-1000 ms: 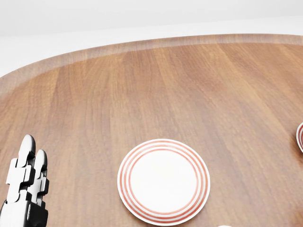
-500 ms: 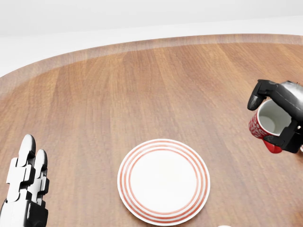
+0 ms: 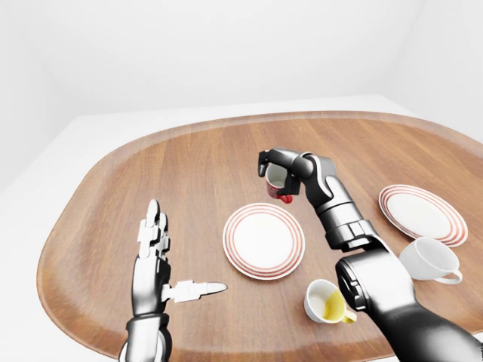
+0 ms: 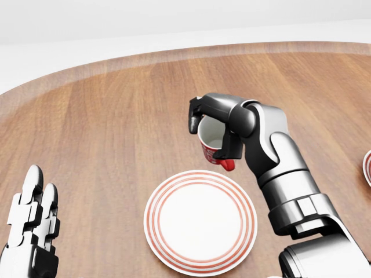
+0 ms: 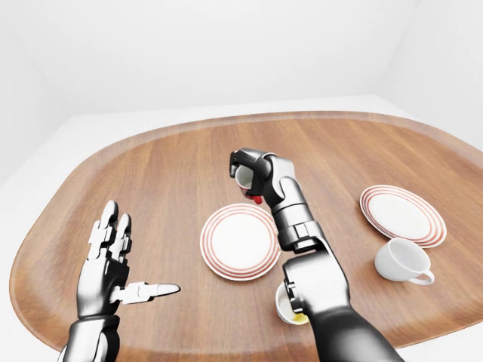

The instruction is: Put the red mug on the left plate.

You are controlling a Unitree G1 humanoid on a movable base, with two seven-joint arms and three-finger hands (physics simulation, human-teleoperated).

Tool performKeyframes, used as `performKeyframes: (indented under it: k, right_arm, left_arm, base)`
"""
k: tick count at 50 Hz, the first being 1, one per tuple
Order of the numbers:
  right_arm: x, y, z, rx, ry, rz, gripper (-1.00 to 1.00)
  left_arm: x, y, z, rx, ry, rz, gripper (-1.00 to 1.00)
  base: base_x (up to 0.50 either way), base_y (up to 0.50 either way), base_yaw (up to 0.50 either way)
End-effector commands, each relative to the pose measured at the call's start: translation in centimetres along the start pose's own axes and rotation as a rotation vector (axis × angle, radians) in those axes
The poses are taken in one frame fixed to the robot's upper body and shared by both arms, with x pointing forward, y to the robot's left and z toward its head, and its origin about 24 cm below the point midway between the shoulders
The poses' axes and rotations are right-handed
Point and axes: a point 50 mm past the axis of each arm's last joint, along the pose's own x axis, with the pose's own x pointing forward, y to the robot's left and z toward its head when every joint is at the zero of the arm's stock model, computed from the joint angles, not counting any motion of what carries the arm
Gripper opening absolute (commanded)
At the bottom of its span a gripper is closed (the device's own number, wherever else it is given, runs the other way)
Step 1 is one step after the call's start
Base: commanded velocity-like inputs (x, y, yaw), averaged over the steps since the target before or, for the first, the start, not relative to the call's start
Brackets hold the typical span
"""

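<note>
While half a second earlier it was at the far right, the right hand [image 4: 217,130], gripping the red mug [image 4: 213,143], now hovers just beyond the left plate [image 4: 200,222]; lowering remains.

The right hand [image 4: 217,124] wraps the red mug [image 4: 213,142], covering much of its outer wall and handle. In the right-eye view the right arm hides most of the yellow cup [image 5: 290,311] near the table's [image 3: 189,166] lower edge. The head view's bottom edge cuts off the left hand [image 4: 29,231], and its right edge shows only a sliver of the right plate [image 4: 367,168].
</note>
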Motion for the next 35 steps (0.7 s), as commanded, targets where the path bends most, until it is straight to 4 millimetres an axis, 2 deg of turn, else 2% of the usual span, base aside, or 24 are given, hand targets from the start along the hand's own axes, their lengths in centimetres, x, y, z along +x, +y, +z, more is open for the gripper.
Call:
performKeyframes:
  k: [1, 15, 21, 27, 35]
  right_arm:
    - [2.2, 3.7, 4.5, -0.107, -0.064, 0.091, -1.0]
    - [3.3, 8.3, 4.7, -0.08, -0.133, 0.115, -1.0]
    - [3.4, 10.2, 3.8, -0.058, -0.119, 0.151, -1.0]
    - [3.4, 11.2, 2.9, -0.052, -0.095, 0.172, -1.0]
    - [3.2, 12.3, 0.6, 0.017, -0.042, 0.159, -1.0]
  left_arm:
    - [0.0, 0.1, -0.1, -0.004, 0.004, -0.002, 1.0]
    - [-0.1, 0.1, -0.1, -0.003, 0.005, 0.003, 1.0]
    - [0.0, 0.0, 0.0, -0.004, 0.002, 0.0, 1.0]
    - [0.0, 0.1, 0.0, -0.004, -0.001, 0.001, 1.0]
    - [0.1, 0.1, 0.0, -0.004, -0.003, 0.002, 1.0]
  base:
    - [0.0, 0.0, 0.0]
    - [0.0, 0.0, 0.0]
    - [0.0, 0.0, 0.0]
    - [0.0, 0.0, 0.0]
    - [0.0, 0.0, 0.0]
